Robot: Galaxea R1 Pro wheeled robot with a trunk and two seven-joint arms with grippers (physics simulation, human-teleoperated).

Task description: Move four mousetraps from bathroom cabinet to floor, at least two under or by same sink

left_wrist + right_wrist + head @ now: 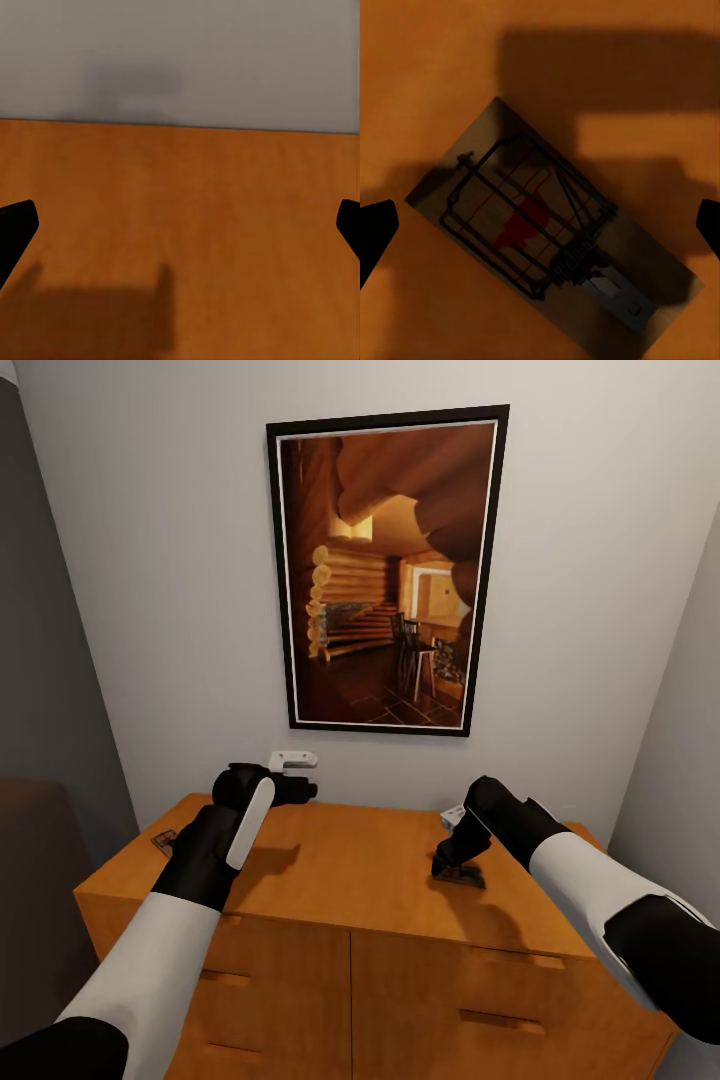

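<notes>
Right gripper [447,870] is pointing down over a mousetrap [547,229] on the cabinet [360,865], jaws apart; left gripper [180,225] is hovering wide-spread above the cabinet

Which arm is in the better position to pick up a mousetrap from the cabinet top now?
The right. Its gripper is open directly above a mousetrap, which lies between the fingertips. The left gripper is open over bare cabinet wood.
</notes>
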